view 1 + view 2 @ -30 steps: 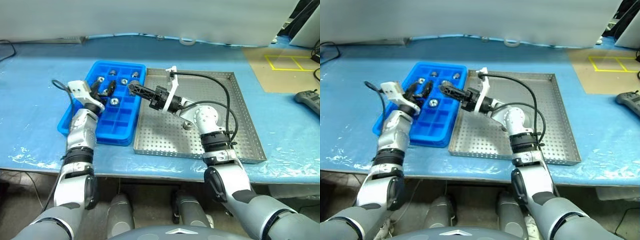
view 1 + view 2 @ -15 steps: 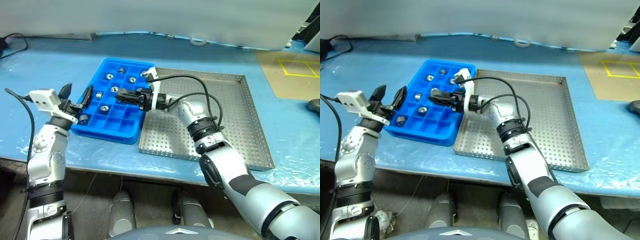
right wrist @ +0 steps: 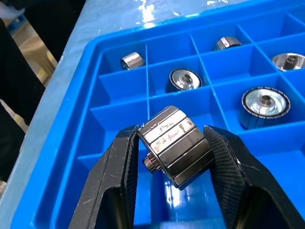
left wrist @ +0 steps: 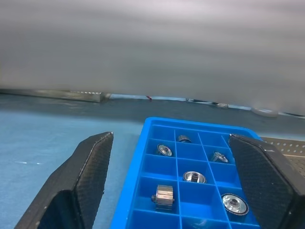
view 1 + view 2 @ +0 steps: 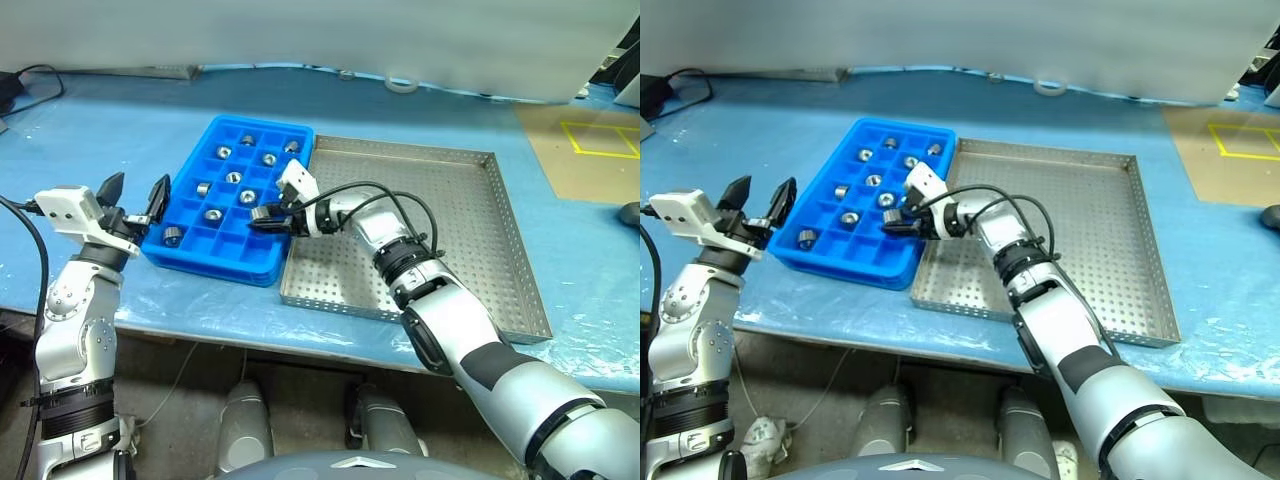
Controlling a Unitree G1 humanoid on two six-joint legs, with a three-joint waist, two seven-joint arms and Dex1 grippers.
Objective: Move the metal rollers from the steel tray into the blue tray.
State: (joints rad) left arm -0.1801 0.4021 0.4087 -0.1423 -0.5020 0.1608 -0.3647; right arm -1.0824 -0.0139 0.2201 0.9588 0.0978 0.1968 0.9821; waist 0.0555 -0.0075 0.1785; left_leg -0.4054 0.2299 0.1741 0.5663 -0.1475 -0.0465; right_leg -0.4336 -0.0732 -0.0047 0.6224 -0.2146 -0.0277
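The blue tray [image 5: 210, 265] sits left of the steel tray [image 5: 460, 230], its rims touching. Several metal rollers [image 5: 213, 213] lie in separate compartments. My right gripper [image 5: 262, 218] reaches in from the steel tray side and hangs low over the blue tray's near-right compartments. It is shut on one metal roller [image 3: 174, 145], which sits tilted between both fingers [image 3: 119, 167]. My left gripper [image 5: 135, 192] is open and holds nothing, raised off the table just left of the blue tray. In the left wrist view its fingers [image 4: 81, 186] frame the tray's rollers [image 4: 163, 196].
A roll of tape [image 5: 400, 84] lies at the table's back edge. A brown patch with yellow marking [image 5: 590, 140] is at the far right, with a dark device [image 5: 630, 212] at the edge. Black cables [image 5: 30, 85] run at the far left.
My left gripper drew back from over the blue tray to its left side, still open. My right gripper carried the roller over the blue tray, rolled and sank lower. The camera view shifted.
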